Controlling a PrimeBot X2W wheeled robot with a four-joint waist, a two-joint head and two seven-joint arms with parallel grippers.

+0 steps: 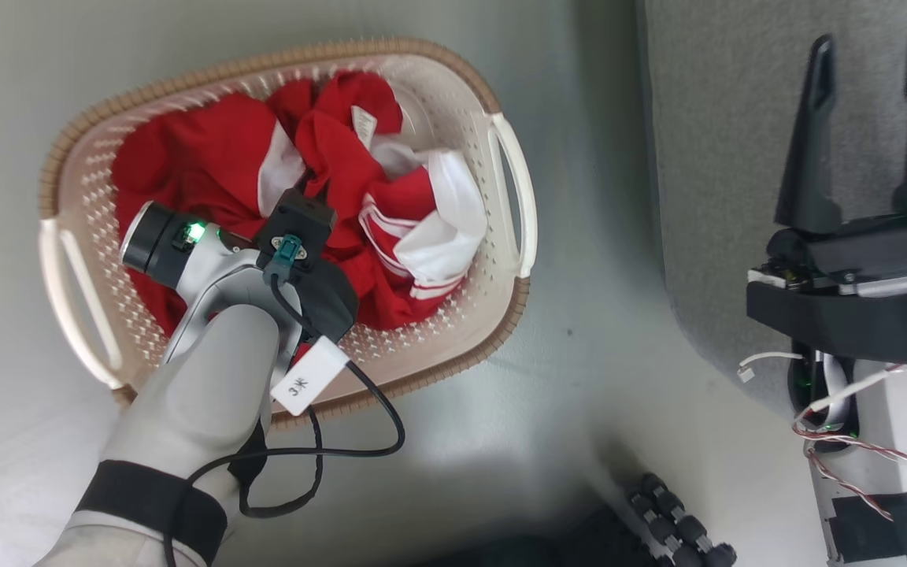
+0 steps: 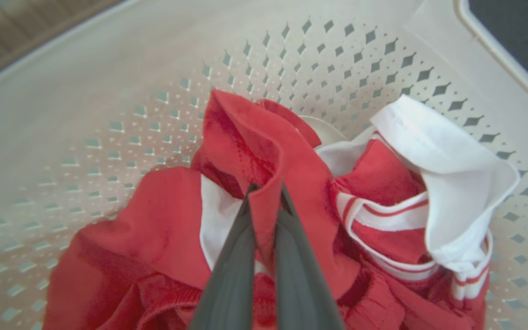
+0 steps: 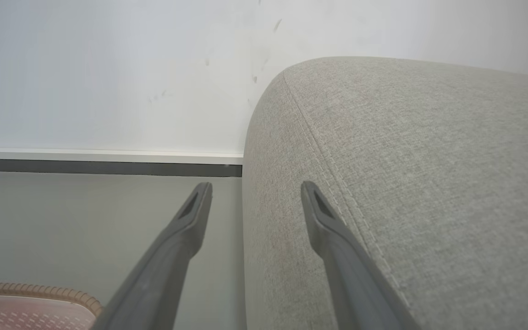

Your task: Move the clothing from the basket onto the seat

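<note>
The step in hand is the pick-up of the first piece: the left hand (image 2: pixel 266 188) is closed on a raised fold of the red clothing (image 2: pixel 154 229), and in the left wrist view the two dark fingers meet with a ridge of red cloth pinched between their tips. All of the clothing (image 1: pixel 209 157) lies in the basket (image 1: pixel 453 102), a crumpled heap of red with white panels and striped trim spread across most of the basket's well. Nothing lies on the seat (image 1: pixel 721 157), so the task looks to be at its very start. The basket stands on the floor at about ten o'clock in the head view, and the seat fills the two o'clock corner, with bare floor between them. The next move, as I judge it, calls for a straight lift high enough to clear the basket's rim, then a swing toward three o'clock over the seat. The cloth is loose and tangled, so a neighbouring piece may drag up with it or the fold may slip. The left forearm (image 1: pixel 209 378) reaches from seven o'clock up across the near rim, wrist bent so the hand points down into the heap. The right hand (image 1: pixel 874 38) hangs empty over the seat's edge with its fingers spread apart, pointing toward twelve o'clock.
</note>
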